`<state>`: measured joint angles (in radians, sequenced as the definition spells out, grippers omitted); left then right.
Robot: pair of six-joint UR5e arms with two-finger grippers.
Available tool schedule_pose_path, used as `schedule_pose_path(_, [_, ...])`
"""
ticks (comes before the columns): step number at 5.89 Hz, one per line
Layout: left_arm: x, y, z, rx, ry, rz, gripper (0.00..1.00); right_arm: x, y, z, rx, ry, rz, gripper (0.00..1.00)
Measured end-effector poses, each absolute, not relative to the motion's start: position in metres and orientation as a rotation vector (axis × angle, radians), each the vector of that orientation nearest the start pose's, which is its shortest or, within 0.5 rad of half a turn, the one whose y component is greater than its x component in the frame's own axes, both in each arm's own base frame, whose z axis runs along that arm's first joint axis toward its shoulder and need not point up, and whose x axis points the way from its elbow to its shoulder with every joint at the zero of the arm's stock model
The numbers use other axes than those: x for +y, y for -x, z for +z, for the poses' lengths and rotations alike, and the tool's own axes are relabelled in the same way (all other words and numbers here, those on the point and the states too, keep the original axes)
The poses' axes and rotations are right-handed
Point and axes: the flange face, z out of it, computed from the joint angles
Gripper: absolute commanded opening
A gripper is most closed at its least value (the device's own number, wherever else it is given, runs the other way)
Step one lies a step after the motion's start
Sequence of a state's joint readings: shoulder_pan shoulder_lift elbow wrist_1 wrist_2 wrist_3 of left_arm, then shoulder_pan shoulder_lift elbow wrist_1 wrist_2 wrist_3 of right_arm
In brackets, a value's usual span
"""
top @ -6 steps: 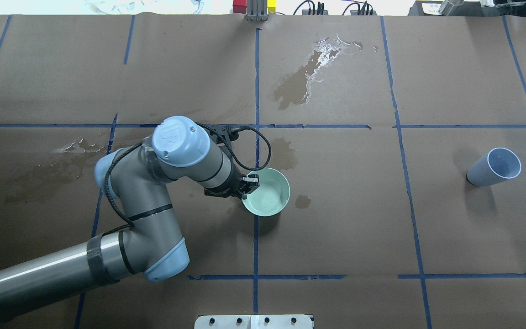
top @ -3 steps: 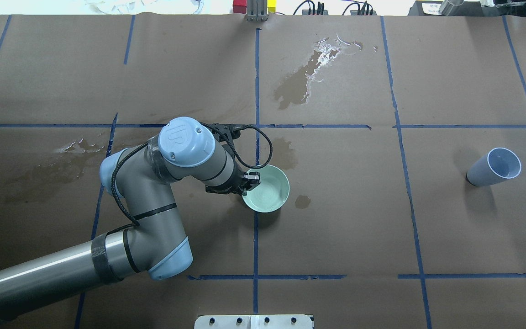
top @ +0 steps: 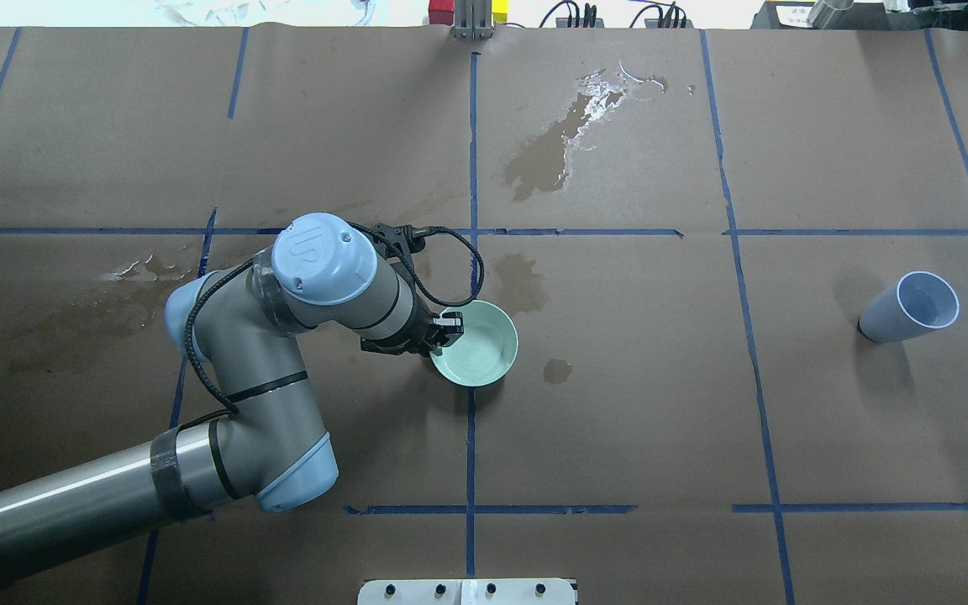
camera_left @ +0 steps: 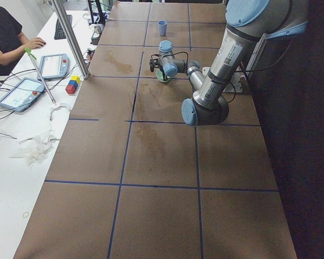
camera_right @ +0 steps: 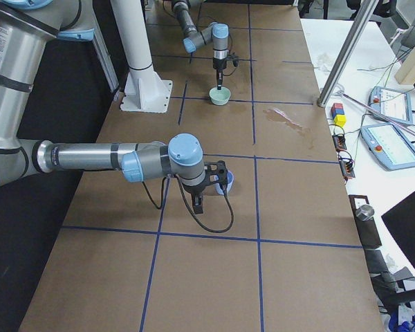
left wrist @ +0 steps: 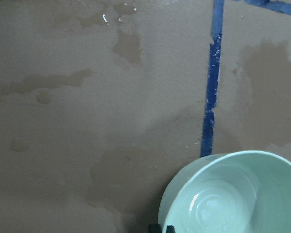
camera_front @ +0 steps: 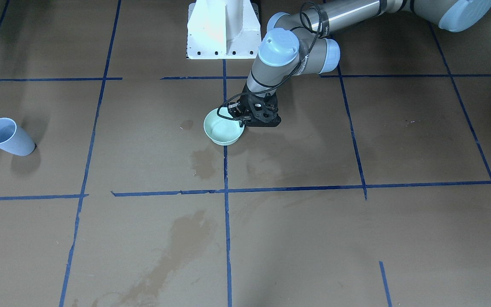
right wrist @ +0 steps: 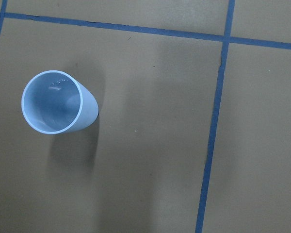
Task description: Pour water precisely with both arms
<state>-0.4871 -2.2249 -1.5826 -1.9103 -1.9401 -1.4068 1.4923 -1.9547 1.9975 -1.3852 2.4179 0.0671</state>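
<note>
On the table (top: pixel 635 403), left fingers (top: pixel 450 320) release the green bowl's (top: pixel 482 351) rim — right fingers (camera_right: pixel 220 174) too small to judge.

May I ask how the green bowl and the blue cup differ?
The green bowl is wide and shallow; the blue cup is tall and narrow. The bowl is near the table's middle, the cup far toward the robot's right. The left gripper releases the bowl's rim; nothing touches the cup in the overhead view. Both stand upright.

Pale green bowl (top: pixel 481 349), pale blue cup (top: pixel 907 310), brown table (top: pixel 618 420) crossed by blue tape (top: pixel 870 507).
</note>
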Motion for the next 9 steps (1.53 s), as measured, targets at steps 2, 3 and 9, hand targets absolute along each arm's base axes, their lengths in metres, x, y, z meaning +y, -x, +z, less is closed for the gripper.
schedule_pose_path(2, [-0.409, -0.517, 0.195, 1.136, -0.049, -0.122, 1.0, -0.35, -0.025, 0.576, -0.862, -0.181, -0.117, 0.99])
schedule_pose_path(3, [-0.418, -0.484, 0.192, 1.159, -0.081, -0.15, 1.0, -0.353, -0.011, 0.569, -0.877, -0.181, -0.099, 0.99])
schedule_pose_path(9, [-0.455, -0.415, 0.228, 1.117, -0.16, -0.271, 1.0, -0.337, 0.126, 0.546, -0.887, -0.35, -0.08, 1.0])
